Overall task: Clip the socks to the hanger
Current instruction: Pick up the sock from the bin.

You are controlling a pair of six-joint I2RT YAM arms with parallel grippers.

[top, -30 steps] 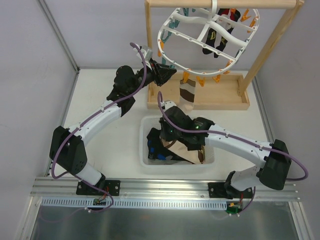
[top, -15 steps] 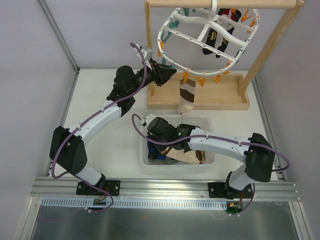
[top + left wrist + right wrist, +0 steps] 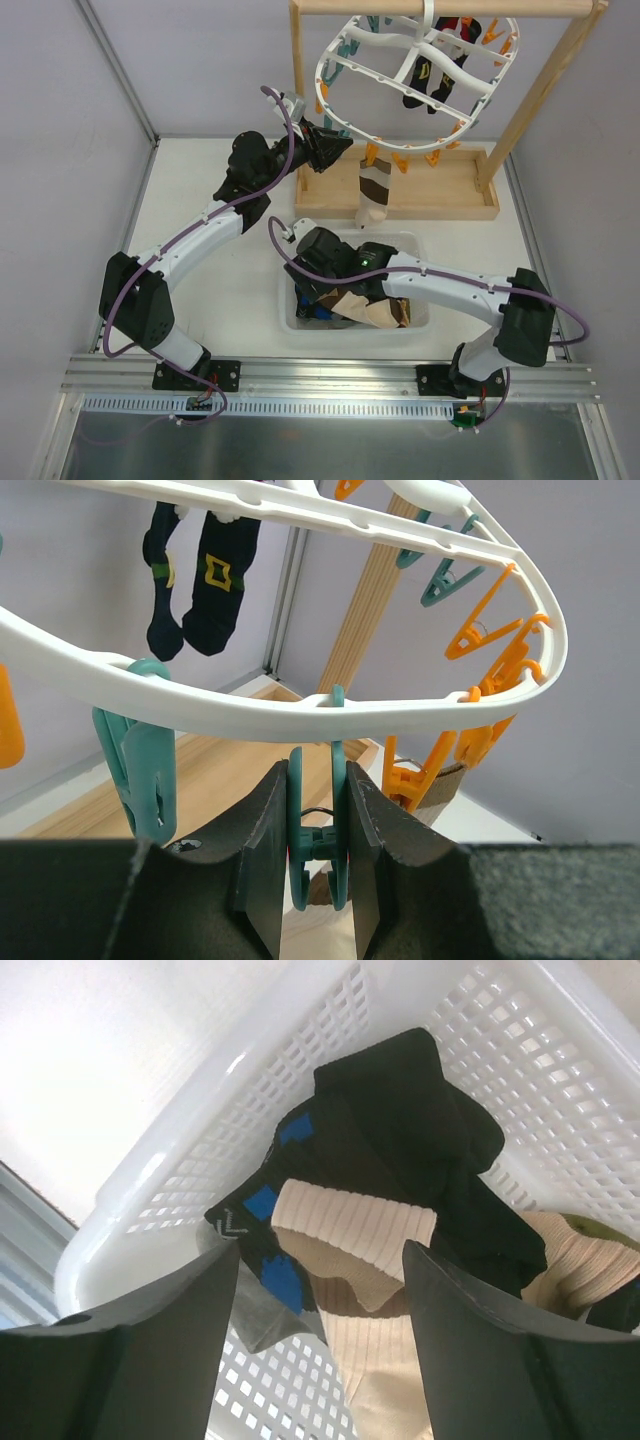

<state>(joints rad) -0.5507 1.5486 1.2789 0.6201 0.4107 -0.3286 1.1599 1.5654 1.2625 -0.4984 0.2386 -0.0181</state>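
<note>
Change on the right side?
– Yes. The right gripper (image 3: 320,1295) has swung to the left end of the basket (image 3: 190,1130) and just spread its jaws. It hangs open over a tan sock (image 3: 350,1225), holding nothing.
– And the other arm?
– The left gripper (image 3: 318,825) stays clamped on a teal peg (image 3: 298,840) under the hanger (image 3: 250,715) rim. One banded sock (image 3: 373,190) hangs clipped already. I'd say the next pick is about to start.

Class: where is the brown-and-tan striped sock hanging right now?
In the top view, the striped sock hangs from an orange peg on the near rim of the hanger, just behind the basket.
</note>
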